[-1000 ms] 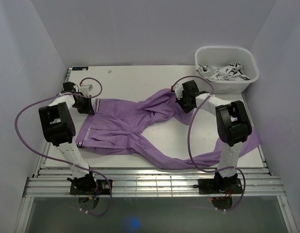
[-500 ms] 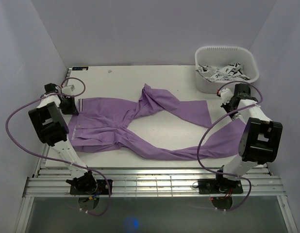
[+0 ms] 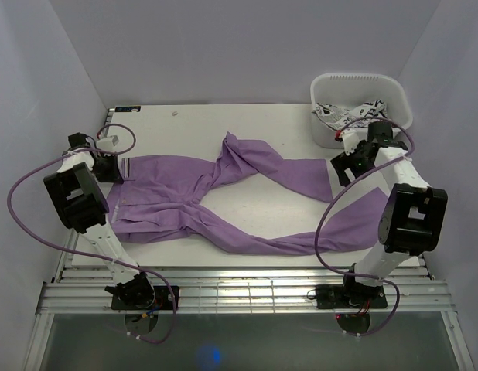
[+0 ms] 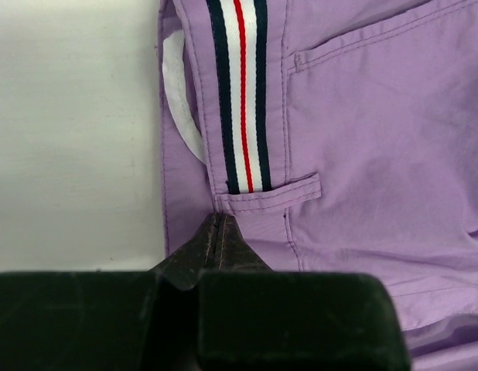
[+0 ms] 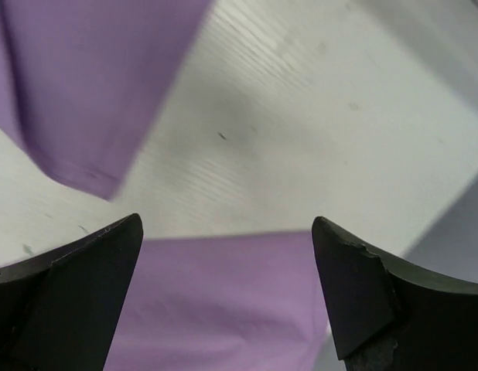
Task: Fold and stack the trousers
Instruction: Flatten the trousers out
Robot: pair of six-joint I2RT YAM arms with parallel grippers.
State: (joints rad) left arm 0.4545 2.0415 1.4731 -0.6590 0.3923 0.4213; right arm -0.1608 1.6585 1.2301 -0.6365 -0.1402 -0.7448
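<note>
Top external: trousers spread across counter, legs spread apart. Left jaws pinched tight on waistband, far-left corner. Right jaws gaping wide, nothing between, over leg cuff, near white basket of printed cloth.

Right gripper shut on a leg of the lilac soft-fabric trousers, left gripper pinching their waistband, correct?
No. The right gripper is open, holding nothing, as the right wrist view shows; the left gripper does pinch the waistband of the lilac soft-fabric trousers.
</note>
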